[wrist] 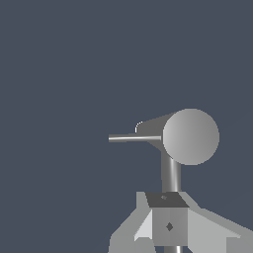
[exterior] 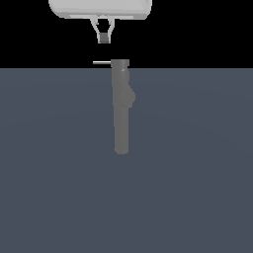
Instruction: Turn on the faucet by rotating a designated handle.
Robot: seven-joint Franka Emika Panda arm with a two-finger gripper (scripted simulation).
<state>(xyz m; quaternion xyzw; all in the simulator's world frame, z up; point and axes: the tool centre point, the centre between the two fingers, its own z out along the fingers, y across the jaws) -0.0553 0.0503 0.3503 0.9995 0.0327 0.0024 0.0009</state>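
Observation:
The faucet [exterior: 121, 106] is a long matte grey cylinder with a small side bulge and a wider cap at its upper end in the exterior view. The handle [exterior: 101, 62] is a thin light-grey rod sticking out from the cap toward the exterior view's left. My gripper [exterior: 104, 37] hangs just above the handle, apart from it. Its two thin fingers meet at the tips, shut on nothing. In the wrist view the faucet's round end [wrist: 190, 136] faces the camera, the handle [wrist: 133, 138] juts sideways from it, and the gripper [wrist: 169, 226] shows with its tips together.
A flat dark blue-grey floor [exterior: 197, 173] surrounds the faucet. Black background fills the space behind the gripper in the exterior view.

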